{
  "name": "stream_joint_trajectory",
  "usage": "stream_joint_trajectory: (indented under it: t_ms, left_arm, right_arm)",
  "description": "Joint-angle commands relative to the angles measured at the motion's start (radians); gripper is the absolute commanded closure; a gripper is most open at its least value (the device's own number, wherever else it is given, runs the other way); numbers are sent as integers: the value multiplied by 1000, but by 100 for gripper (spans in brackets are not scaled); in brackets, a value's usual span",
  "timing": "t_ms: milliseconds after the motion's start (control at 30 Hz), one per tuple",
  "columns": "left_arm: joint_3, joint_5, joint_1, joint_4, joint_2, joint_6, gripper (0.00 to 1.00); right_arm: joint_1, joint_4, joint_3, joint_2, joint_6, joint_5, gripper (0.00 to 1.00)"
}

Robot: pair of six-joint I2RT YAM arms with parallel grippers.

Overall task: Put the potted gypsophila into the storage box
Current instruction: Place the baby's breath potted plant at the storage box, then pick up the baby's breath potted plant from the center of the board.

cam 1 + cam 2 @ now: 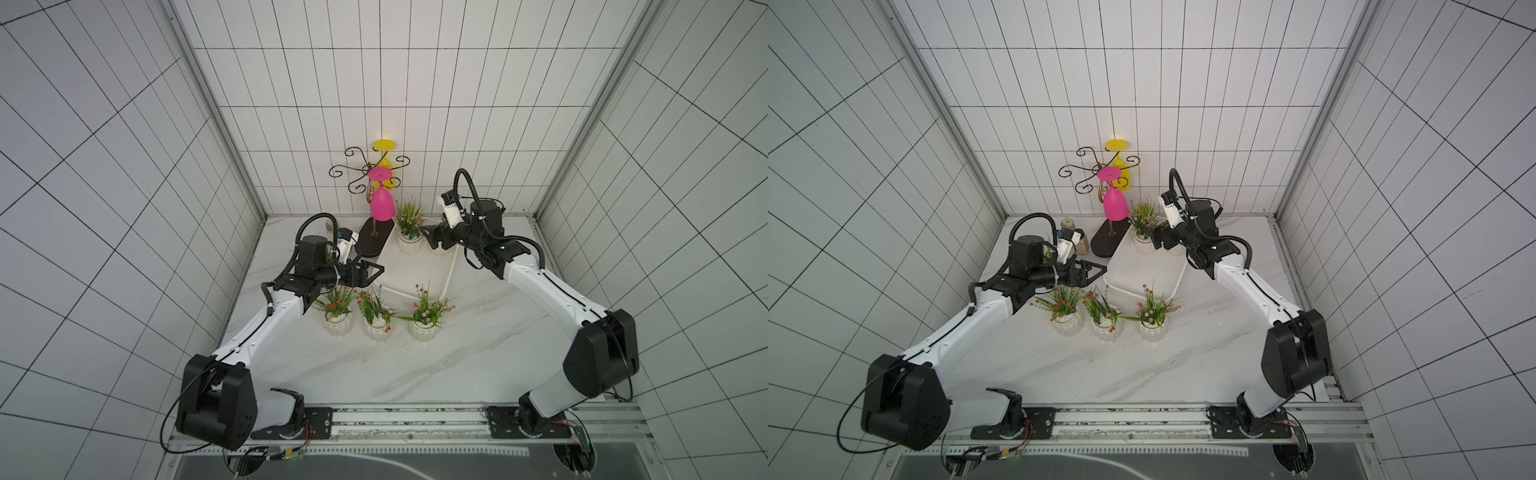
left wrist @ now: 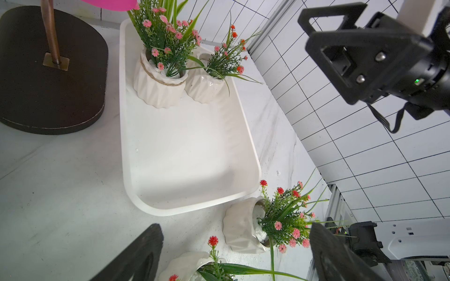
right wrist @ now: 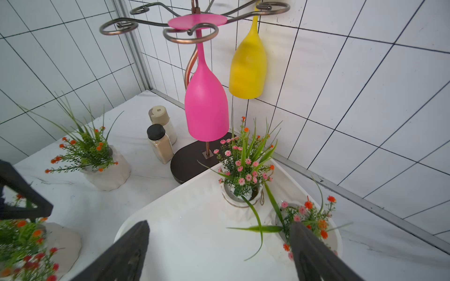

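The white storage box [image 1: 451,270] lies at the back middle of the table. Two potted gypsophila stand at its far end: one with a twine band [image 2: 158,87] and one beside it [image 2: 204,87]. My right gripper [image 1: 428,237] hovers open over that end of the box [image 3: 194,231], and one finger overlaps the second pot [image 3: 275,243]. Three more pots [image 1: 338,326] [image 1: 378,330] [image 1: 422,332] stand in a row in front of the box. My left gripper [image 1: 376,272] hangs open above the box's near left corner, holding nothing. A further pot [image 3: 102,170] stands behind my left arm.
A wire glass rack on a dark oval base [image 1: 376,243] stands left of the box's far end, with a pink glass [image 1: 381,205] and a yellow glass [image 1: 384,145] hanging from it. Two spice bottles [image 3: 160,143] stand beside it. Tiled walls enclose three sides.
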Motion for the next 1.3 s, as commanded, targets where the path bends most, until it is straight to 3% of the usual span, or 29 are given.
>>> stream_joint_trajectory:
  t_ms: [0,300,533,767,967,1067,1167,1267]
  left_arm:
    - [-8,8,5,29,-24,3,6]
    - [-8,-22,-29,16,-58,33,7]
    - [112,-415,-253,-247,-128,162,7]
    - [159,-712,-423,-501,-263,48,7]
    - [111,-744,-535,-684,-372,-175,10]
    - [45,-682,-561,-714,-416,-277,11]
    - [-28,-634,-569,-697,-434,-326,8]
    - [-77,-641,-570,-684,-428,-328,3]
  right_arm:
    - [0,-40,-117,-114,-27,-28,6]
    - [0,-176,-282,-362,-48,-1,1]
    - [0,-275,-321,-439,91,81,1]
    - [-1,-402,-330,-491,220,42,2]
    - [-4,-497,-329,-557,319,-28,4]
    - [-8,-540,-335,-574,376,-122,4]
    - [-9,-545,-377,-606,416,-186,5]
    - [-11,-547,-424,-649,427,-169,4]
